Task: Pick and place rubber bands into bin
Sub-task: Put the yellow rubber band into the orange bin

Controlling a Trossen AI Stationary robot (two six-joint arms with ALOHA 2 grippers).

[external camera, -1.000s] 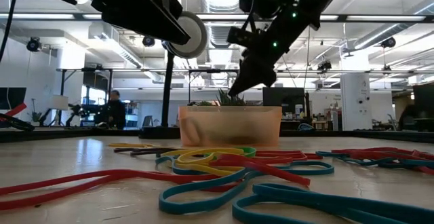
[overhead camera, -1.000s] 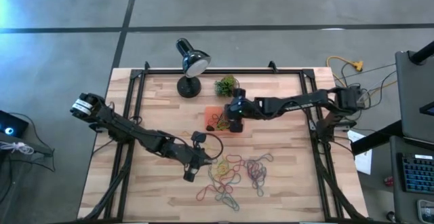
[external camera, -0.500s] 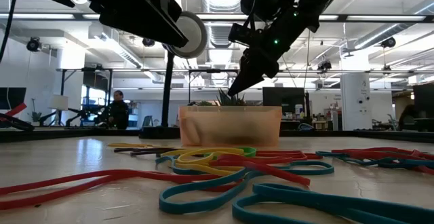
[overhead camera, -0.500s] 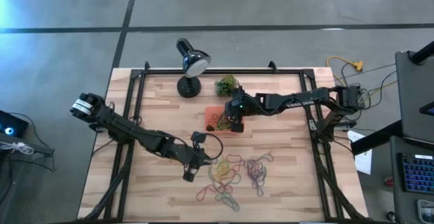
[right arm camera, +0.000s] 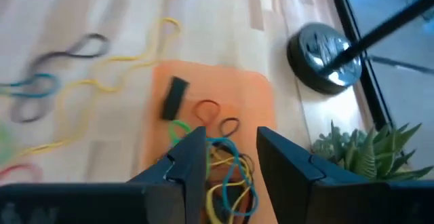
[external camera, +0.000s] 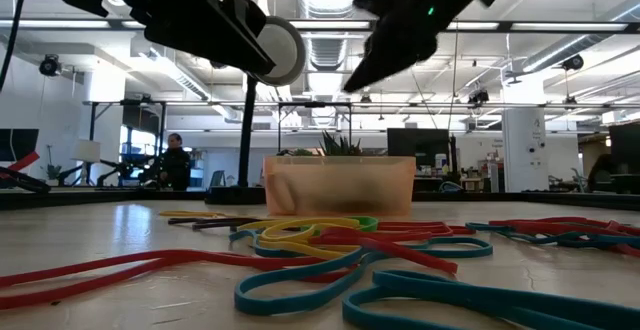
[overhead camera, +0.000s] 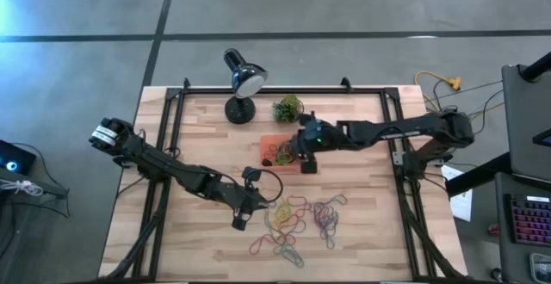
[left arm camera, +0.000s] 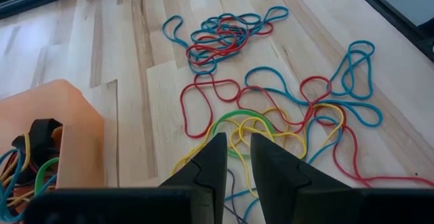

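Overhead, pale wooden table [overhead camera: 362, 232]; workshop

Bin [overhead camera: 274, 149] mid-worktop; right gripper [overhead camera: 306, 163] hangs over its right edge, blocking approach from that side. Lamp [overhead camera: 241, 82] and plant ball [overhead camera: 287, 108] crowd the far edge behind the bin. Left gripper [overhead camera: 242, 221] sits at the left side of the rubber bands [overhead camera: 297, 221]. Bare worktop [overhead camera: 370, 232] lies toward the near right corner.

Loose rubber bands [external camera: 330, 245] in red, yellow, green and blue lie scattered across the near table surface. Behind them stands the translucent orange bin [external camera: 340, 186], upright. Two dark arms hang overhead; a person [external camera: 172, 162] shows in the background.
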